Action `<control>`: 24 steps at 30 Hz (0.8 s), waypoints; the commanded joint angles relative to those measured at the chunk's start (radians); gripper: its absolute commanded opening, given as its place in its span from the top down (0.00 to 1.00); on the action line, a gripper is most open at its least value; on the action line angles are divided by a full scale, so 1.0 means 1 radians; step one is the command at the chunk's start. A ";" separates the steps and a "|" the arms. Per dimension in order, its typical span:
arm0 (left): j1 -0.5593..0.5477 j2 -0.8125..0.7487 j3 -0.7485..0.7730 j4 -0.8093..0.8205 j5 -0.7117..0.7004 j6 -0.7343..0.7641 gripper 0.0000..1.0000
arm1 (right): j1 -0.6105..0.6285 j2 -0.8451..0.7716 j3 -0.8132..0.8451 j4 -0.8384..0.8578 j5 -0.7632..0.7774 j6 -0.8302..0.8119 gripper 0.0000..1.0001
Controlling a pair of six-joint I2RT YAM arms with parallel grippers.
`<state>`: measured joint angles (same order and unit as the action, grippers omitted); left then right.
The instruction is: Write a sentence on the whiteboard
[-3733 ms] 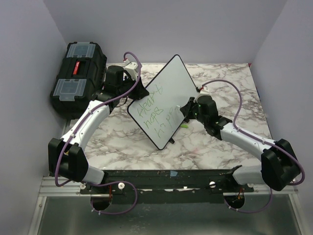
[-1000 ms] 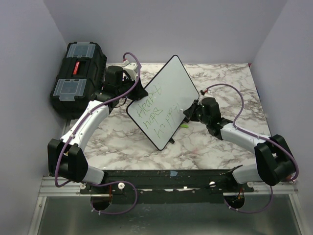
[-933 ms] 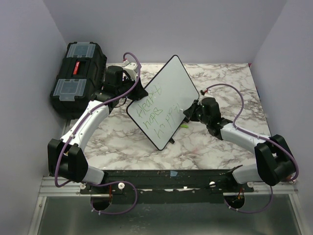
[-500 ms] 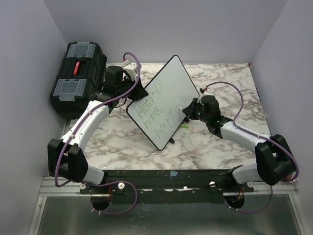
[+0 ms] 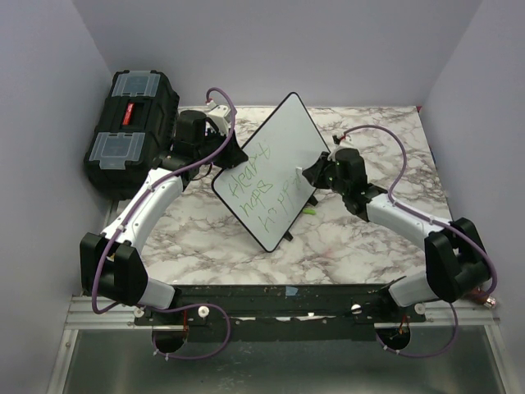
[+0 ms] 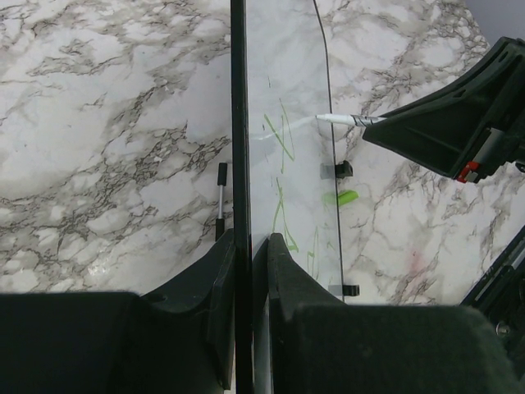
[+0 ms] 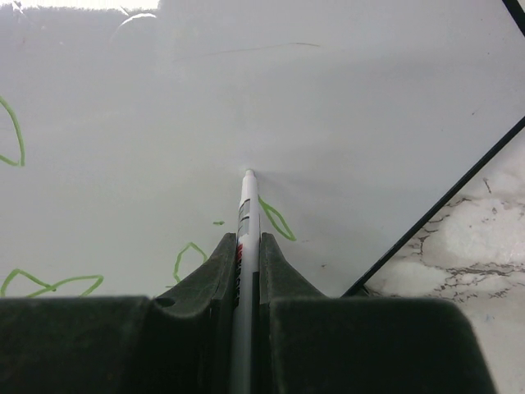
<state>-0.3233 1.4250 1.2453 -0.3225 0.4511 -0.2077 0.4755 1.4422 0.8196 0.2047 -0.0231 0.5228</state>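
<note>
The whiteboard stands tilted on its edge on the marble table. My left gripper is shut on its left edge; in the left wrist view the fingers clamp the thin black edge. The sentence is green handwriting in three lines on the board's lower half. My right gripper is shut on a white marker. The marker's tip touches the board just above green strokes. The tip also shows in the left wrist view.
A black toolbox with clear lid compartments stands at the far left. A small green cap lies on the table below the board's right edge, also in the left wrist view. Purple walls close in the table.
My right gripper has moved a little toward the far side with the marker, its tip now higher on the board. The left arm and the board have not moved.
</note>
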 commanded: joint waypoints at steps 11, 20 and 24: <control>-0.011 -0.011 -0.012 -0.053 -0.037 0.115 1.00 | 0.003 0.067 0.032 -0.060 0.048 -0.013 0.99; -0.011 -0.018 -0.014 -0.055 -0.037 0.114 1.00 | 0.001 0.056 -0.008 -0.064 0.029 -0.017 0.99; -0.011 -0.017 -0.014 -0.055 -0.036 0.114 1.00 | 0.001 0.032 -0.037 -0.065 -0.003 -0.027 0.99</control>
<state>-0.3218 1.4250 1.2453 -0.3317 0.4450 -0.2089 0.4690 1.4712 0.8341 0.1940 0.0265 0.5175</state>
